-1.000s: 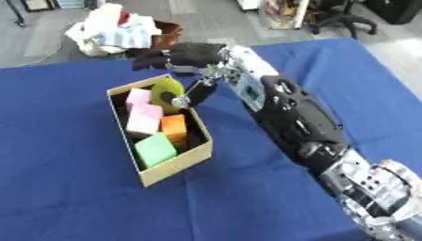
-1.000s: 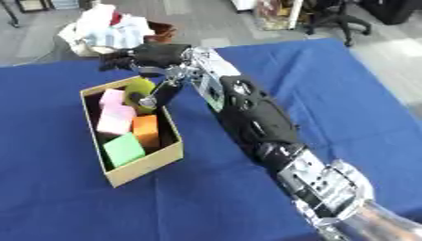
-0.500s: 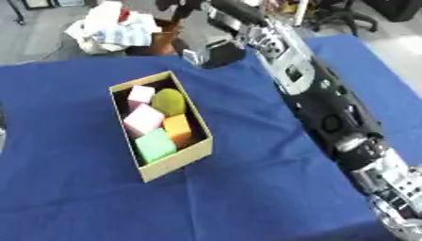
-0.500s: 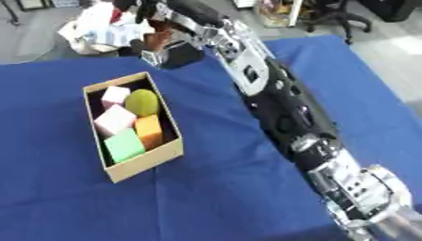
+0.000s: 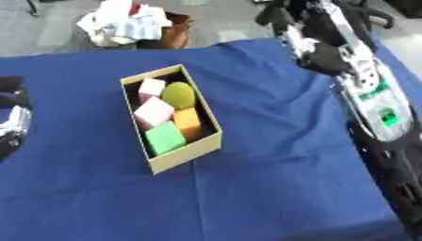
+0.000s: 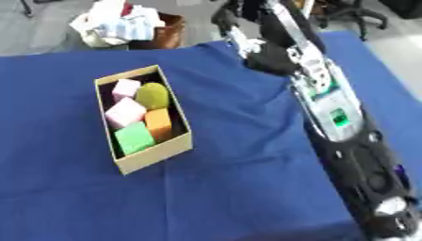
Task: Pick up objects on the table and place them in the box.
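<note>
Box [image 5: 170, 160] sits left of centre on the worktop [image 5: 263, 188], long side angled toward the far left corner, open top up so things can drop straight in. Inside, packed close: two pink blocks [image 5: 153, 111] at the far and left side, an olive ball [image 5: 178, 94] beside them, an orange block [image 5: 187, 120] in the middle, a green block [image 5: 165, 137] at the near end. Little free room left in it. No loose objects show on the blue cloth around the box, so the picking looks finished or close to it.

Right arm [image 6: 329, 108] runs along the right side; right hand [image 6: 239, 19] is raised past the far edge, well apart from the box, blurred, so whether it holds anything cannot be told.

Left hand [image 5: 12, 117] shows at the left edge, mostly cut off, idle; fingers not readable
</note>
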You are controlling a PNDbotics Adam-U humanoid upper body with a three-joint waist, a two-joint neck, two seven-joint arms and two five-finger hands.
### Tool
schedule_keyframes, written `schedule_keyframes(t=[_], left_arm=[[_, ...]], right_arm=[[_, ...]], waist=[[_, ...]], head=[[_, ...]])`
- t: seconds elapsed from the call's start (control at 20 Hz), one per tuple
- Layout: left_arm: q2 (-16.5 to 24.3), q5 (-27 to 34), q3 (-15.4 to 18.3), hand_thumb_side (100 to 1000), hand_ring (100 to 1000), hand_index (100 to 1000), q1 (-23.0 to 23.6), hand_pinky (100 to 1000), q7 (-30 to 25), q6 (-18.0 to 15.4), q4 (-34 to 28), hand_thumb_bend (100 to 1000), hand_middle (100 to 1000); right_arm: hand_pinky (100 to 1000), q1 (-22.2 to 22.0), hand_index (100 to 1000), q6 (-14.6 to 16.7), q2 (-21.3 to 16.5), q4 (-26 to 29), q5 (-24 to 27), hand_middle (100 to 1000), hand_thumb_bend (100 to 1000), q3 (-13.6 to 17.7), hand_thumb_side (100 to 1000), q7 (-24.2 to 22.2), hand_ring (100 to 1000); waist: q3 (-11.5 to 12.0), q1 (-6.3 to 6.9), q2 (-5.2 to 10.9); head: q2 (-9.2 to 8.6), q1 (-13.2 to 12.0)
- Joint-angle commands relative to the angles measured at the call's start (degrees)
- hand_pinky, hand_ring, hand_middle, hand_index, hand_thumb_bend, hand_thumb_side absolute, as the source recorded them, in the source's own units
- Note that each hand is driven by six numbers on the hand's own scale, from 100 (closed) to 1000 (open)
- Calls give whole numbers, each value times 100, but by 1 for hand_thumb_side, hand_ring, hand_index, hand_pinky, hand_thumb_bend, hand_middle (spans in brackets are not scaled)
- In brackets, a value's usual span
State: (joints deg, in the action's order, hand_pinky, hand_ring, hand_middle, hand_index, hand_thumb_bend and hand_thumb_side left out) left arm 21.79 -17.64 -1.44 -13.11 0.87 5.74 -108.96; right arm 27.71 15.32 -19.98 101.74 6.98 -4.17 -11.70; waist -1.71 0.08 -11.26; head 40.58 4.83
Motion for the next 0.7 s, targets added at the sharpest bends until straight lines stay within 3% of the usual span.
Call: schedule_keyframes(t=[0.05,0.4,0.5,0.7], left_arm=[[-51,233,101,690,635,814,13,780,186,-126,-129,100,661],[-349,768,173,733,642,811,177,781,499,-508,-147,100,666],[-401,860,177,739,643,810,215,781,510,-591,-128,100,668],[-488,987,174,756,644,809,282,783,490,-701,-88,100,669]], right_arm=[[603,-292,817,-98,232,339,243,689,100,156,499,-41,610],[592,-1123,801,-210,1112,219,-74,672,100,204,523,-349,591],[589,-1268,797,-203,1221,158,-198,662,100,192,486,-399,585],[586,-1468,791,-178,1274,35,-334,656,100,109,511,-459,581]], waist=[[-35,-81,168],[-202,-46,190],[-236,-35,206],[-228,-14,229]], head=[[46,-271],[139,-700],[169,-777],[278,-833]])
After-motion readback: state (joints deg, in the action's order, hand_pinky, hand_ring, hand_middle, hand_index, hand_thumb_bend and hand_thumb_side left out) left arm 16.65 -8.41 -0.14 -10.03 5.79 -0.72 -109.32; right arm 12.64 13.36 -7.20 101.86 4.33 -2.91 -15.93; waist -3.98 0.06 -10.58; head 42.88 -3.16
